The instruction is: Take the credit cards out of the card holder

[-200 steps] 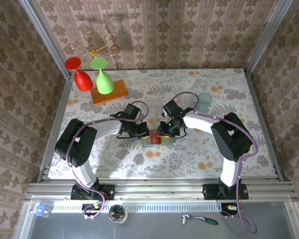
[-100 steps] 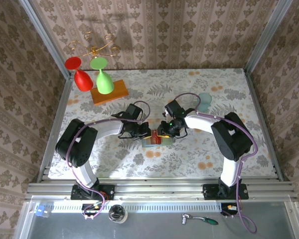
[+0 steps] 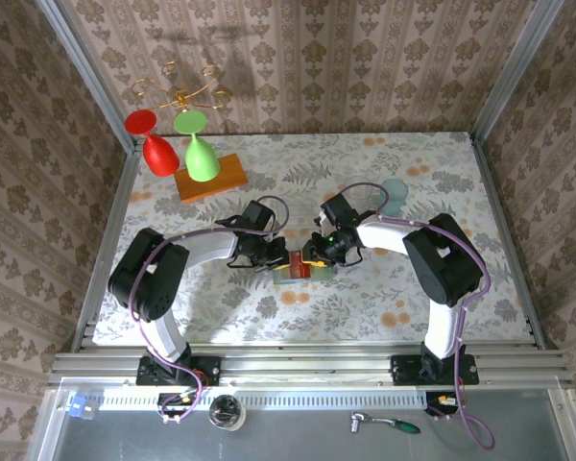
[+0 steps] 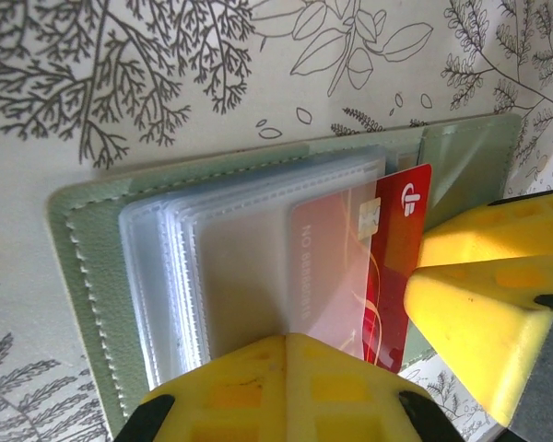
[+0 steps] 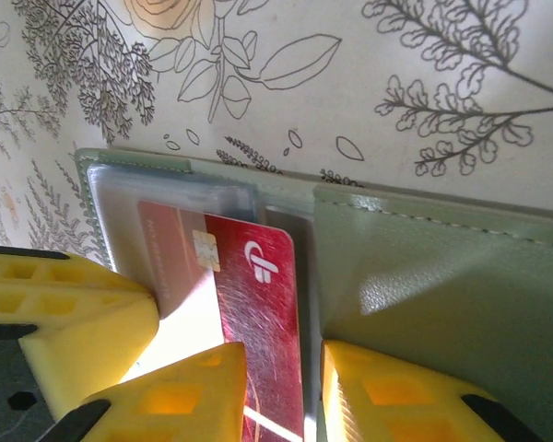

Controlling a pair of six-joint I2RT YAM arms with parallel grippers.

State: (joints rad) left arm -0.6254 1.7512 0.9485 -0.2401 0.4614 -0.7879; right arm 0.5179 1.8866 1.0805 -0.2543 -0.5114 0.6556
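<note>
The pale green card holder [image 3: 286,276] lies open mid-table, its clear sleeves [image 4: 212,249] fanned out. A red credit card [image 4: 401,239] sticks partway out of a sleeve toward the right. My left gripper [image 3: 276,257] is shut, its joined tips [image 4: 295,343] pressing on the sleeves. My right gripper [image 3: 319,257] stands over the card's exposed end [image 5: 258,285]. Its jaws [image 5: 281,368] are a little apart, one finger on the card, the other on the holder's green flap [image 5: 442,276]. No other card shows.
A translucent teal cup [image 3: 394,195] stands behind the right arm. At the back left, red [image 3: 156,146] and green [image 3: 200,151] glasses hang upside down from a gold rack by an orange wooden block [image 3: 211,177]. Metal rails [image 3: 307,363] edge the table.
My right gripper has drifted slightly to the right over the holder. The left gripper stays pressed on the sleeves.
</note>
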